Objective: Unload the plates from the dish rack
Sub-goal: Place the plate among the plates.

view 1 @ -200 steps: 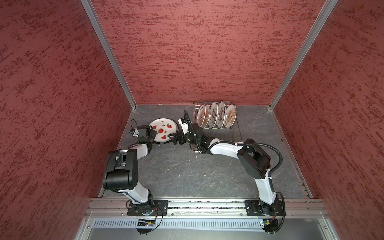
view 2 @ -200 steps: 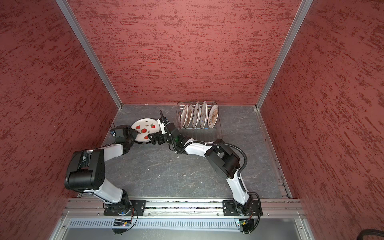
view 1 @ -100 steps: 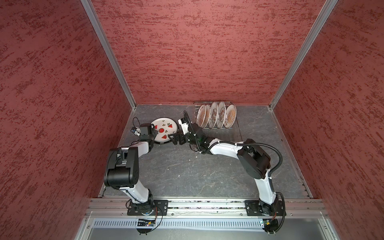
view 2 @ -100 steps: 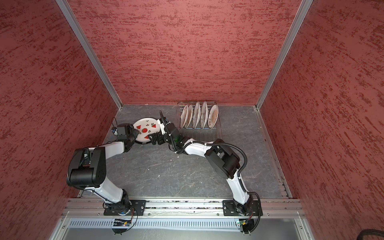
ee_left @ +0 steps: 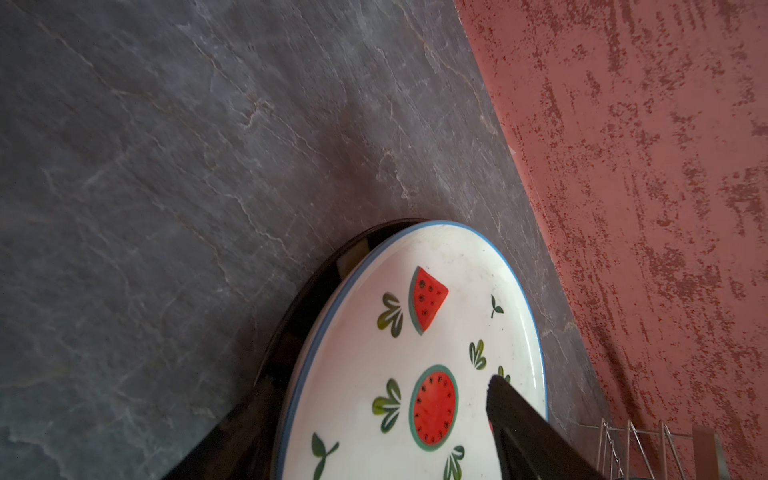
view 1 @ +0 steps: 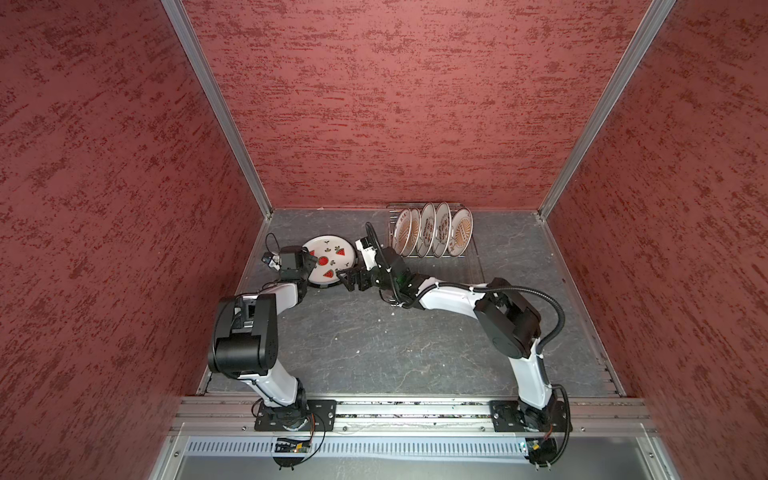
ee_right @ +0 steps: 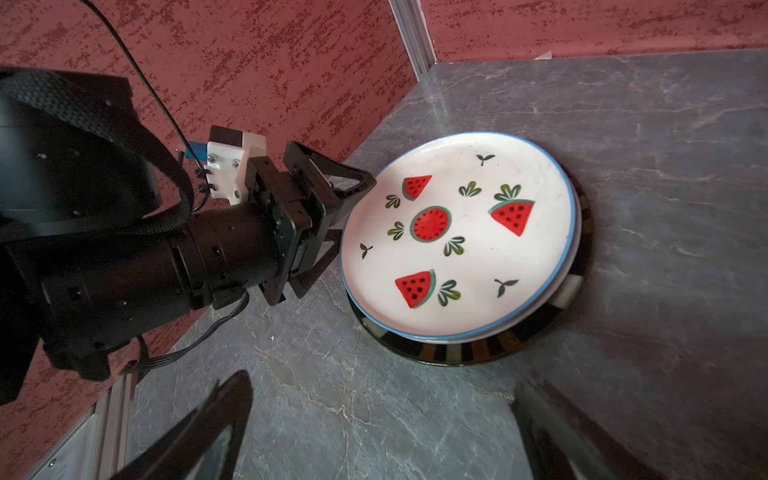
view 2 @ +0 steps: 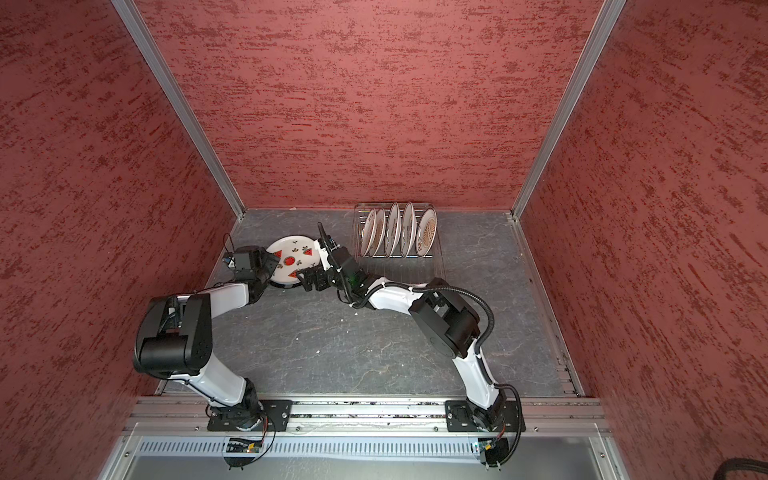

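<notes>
One table (view 1: 374, 340) carries one dish rack (view 1: 389, 226) at its far edge, holding five upright plates (view 1: 428, 228). One watermelon plate (ee_right: 457, 232) lies stacked over one dark striped plate (ee_right: 457, 353). Left gripper (ee_right: 353, 214): released, astride the watermelon plate's rim. Right gripper (ee_right: 386, 378): spread, empty.

Covered, cropped or too small

A dark striped plate (ee_right: 478, 353) shows only a crescent of rim under the watermelon plate (ee_right: 457, 232). Whether the left gripper (ee_right: 355, 214) touches the top plate is unclear. In its wrist view its fingers (ee_left: 528, 428) are blurred and cropped, and the rack (ee_left: 631, 434) is a corner sliver. The right gripper (ee_right: 384, 384) shows only blurred finger stubs at the frame edge. In both top views the racked plates (view 1: 461, 232) (view 2: 426, 230) overlap, prints too small to read.
</notes>
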Motion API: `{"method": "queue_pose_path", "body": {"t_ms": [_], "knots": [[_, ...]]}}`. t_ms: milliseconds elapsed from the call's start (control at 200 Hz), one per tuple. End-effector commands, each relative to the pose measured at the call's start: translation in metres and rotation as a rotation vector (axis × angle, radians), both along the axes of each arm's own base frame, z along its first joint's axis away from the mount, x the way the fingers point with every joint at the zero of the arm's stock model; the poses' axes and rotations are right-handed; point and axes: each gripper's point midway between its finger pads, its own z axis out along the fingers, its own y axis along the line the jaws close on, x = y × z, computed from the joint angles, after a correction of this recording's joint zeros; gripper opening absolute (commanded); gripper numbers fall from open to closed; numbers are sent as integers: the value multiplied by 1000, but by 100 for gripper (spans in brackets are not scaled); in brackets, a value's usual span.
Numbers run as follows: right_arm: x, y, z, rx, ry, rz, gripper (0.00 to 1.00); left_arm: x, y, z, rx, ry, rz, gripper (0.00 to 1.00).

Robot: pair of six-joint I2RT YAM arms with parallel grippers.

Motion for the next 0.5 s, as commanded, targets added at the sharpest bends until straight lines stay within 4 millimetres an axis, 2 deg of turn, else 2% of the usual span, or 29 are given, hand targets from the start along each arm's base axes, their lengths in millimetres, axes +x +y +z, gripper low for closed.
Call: {"method": "queue_pose_path", "body": {"t_ms": [0,145,311,396,496], "knots": [[1,6,18,21,-25,7,99,10,-2,11,14,-37,-16,81],[-2,6,20,17,-33,8,99,15,0,17,51,-28,-21,82],[-1,2,23,12,-44,-8,99,21,-7,13,64,-25,-71,83],[-1,0,26,22,-49,-12,99,25,-11,13,70,-25,-95,92],[-3,0,27,23,-50,-10,99,20,-11,12,82,2,-86,93]]}}
